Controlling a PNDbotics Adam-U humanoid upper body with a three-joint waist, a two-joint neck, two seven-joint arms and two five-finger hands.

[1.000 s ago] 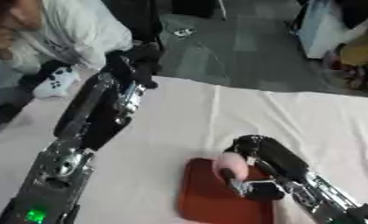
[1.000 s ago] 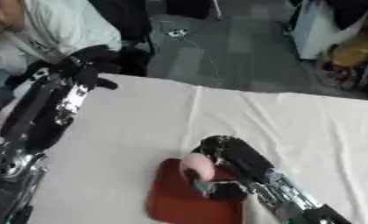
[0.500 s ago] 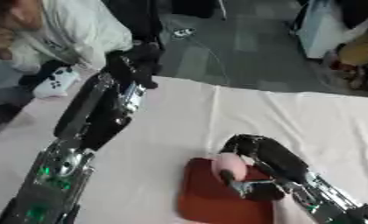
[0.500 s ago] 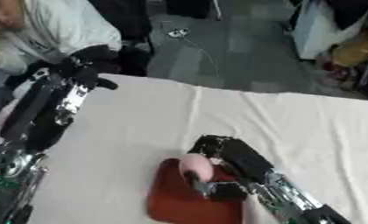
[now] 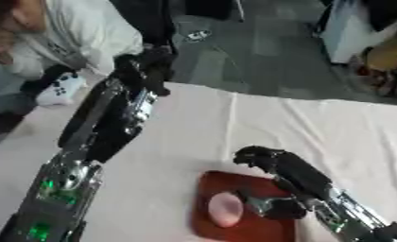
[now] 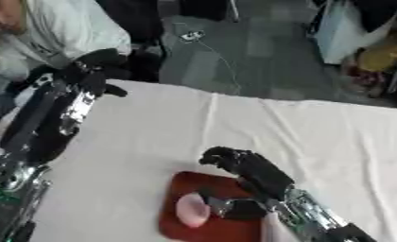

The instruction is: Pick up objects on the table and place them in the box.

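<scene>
The pink object (image 5: pixel 226 209) now lies inside the red box (image 5: pixel 208 189), toward the box's left side, and nothing grips it. Half a second ago it sat higher, tucked against the fingers of the right hand (image 5: pixel 264 158); now that hand is above the box's far edge with its fingers open and nothing between them. So the object has just been let go and dropped into the box, and this placement looks done.

The right hand's thumb is held above the box just to the right of the pink object, close to it; whether they touch I cannot tell.

The left hand (image 6: pixel 92 68) is held up well away from the box, over the far left edge of the counter (image 5: pixel 202 127), fingers curled and holding nothing, much as it was a second ago.

The white-covered counter around the box shows no other loose object, so little may be left to pick up.
</scene>
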